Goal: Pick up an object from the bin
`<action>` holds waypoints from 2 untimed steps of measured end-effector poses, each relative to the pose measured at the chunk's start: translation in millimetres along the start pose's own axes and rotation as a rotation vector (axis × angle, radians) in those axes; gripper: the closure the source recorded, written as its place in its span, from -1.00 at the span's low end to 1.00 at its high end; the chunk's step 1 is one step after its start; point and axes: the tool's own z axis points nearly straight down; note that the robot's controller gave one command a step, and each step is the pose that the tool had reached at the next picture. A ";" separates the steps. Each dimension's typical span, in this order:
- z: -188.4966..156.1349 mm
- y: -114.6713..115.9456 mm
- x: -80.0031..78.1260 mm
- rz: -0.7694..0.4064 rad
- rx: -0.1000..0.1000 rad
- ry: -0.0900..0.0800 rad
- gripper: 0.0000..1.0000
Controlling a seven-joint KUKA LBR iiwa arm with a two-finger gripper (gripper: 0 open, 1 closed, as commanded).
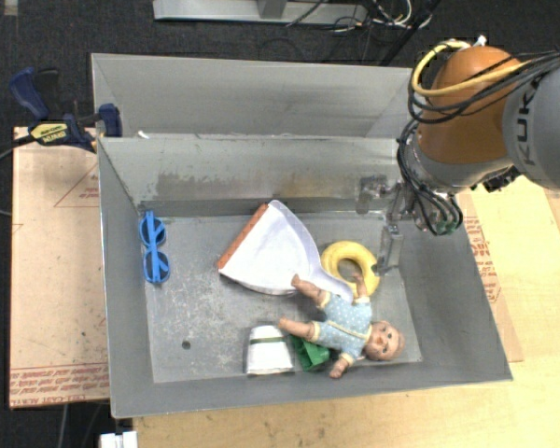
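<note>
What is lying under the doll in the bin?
A green item pokes out from under the doll, and the near edge of the yellow ring runs beneath its arm. How much of either lies under the body is covered.

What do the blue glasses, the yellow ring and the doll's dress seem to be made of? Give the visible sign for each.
Blue glasses: probably plastic; one even bright colour and a thin moulded frame.
Yellow ring: likely plastic or rubber; smooth, with a slight sheen.
Doll's dress: seems to be cloth; matt, pale blue with small dots.
</note>
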 end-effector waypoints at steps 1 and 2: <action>0.0 0.0 0.0 0.000 0.000 0.000 -1.00; 32.7 -7.4 2.8 0.033 0.000 -0.012 -1.00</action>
